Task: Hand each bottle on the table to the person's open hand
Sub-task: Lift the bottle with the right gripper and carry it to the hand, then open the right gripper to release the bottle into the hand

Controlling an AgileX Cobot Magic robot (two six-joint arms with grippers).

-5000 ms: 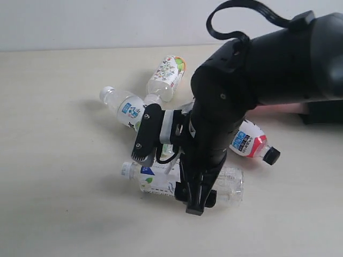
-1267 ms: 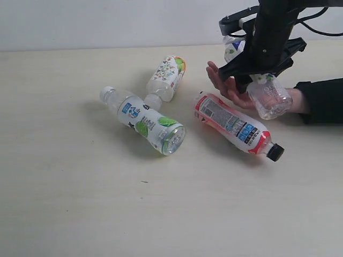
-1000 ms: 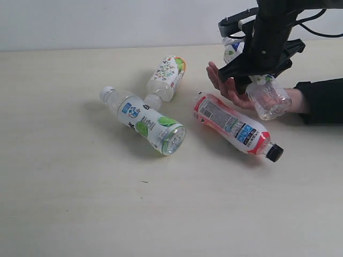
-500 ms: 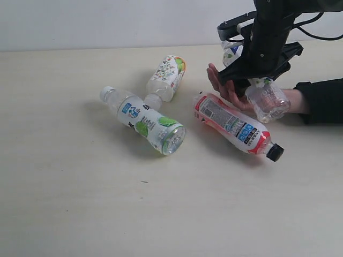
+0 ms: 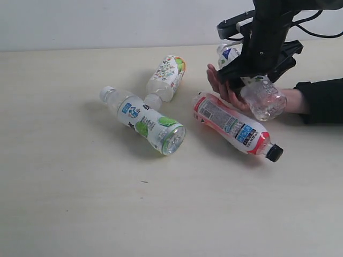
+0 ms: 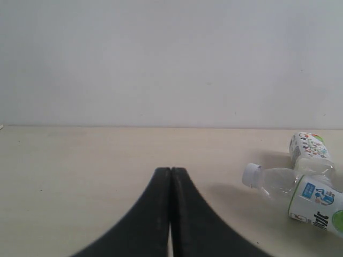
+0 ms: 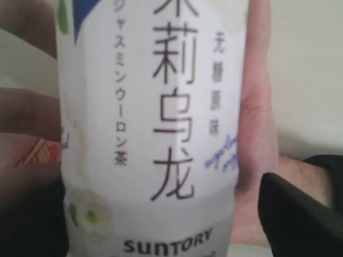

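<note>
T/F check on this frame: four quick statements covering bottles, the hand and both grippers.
1. The right gripper has let go of the white-label bottle in the person's open hand. True.
2. The left gripper is open. False: its fingers are pressed together with nothing between them.
3. The black-capped bottle stands upright. False: it lies on its side on the table.
4. The green-label bottle lies on the table. True.
</note>
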